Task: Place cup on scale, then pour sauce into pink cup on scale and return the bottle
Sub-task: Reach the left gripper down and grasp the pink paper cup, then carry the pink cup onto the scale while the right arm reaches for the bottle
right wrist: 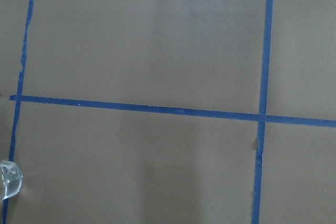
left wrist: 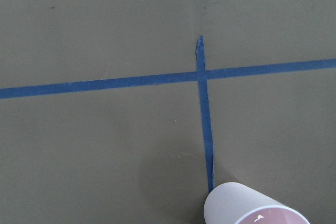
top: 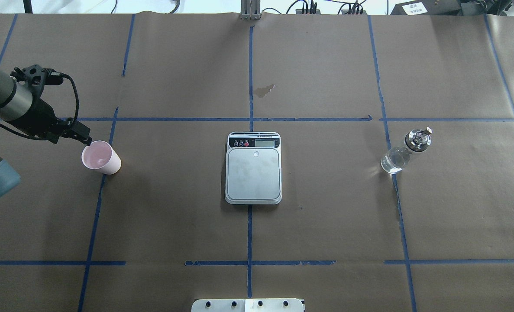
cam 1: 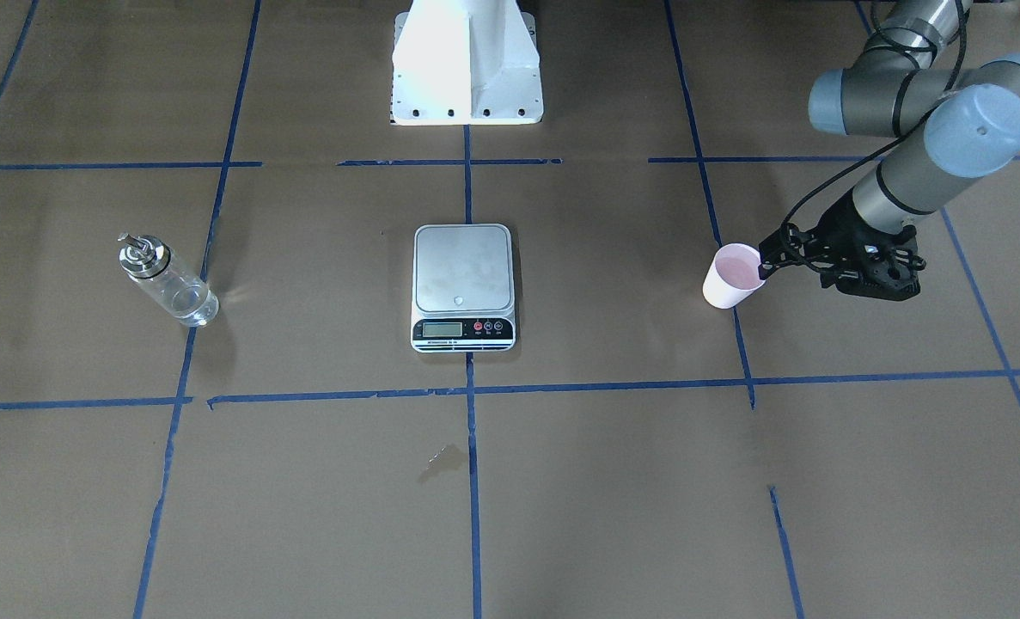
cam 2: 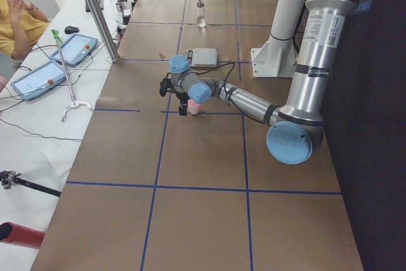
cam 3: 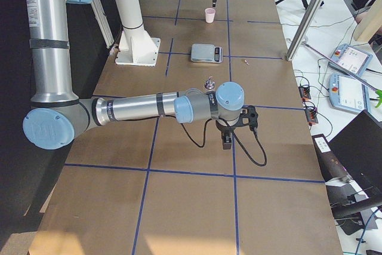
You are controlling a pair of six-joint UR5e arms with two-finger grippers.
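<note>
Right gripper (cam 3: 227, 142) shows only in the side view, so I cannot tell its jaws' state. Left gripper (top: 86, 139) is at the rim of the cup (top: 102, 159), jaws unclear. The cup stands on the bench (top: 174, 216), well apart from the scale (top: 253, 175).

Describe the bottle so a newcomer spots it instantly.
Find the kitchen scale in the middle of the table. To the robot's right of it, on a blue tape line, stands the bottle. It is clear glass with a metal spout, unlike the pink cup opposite.

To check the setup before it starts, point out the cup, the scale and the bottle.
cup (top: 101, 157), overhead view, pink inside
scale (top: 253, 173), overhead view, bare metal plate
bottle (top: 396, 159), overhead view, clear glass body
</note>
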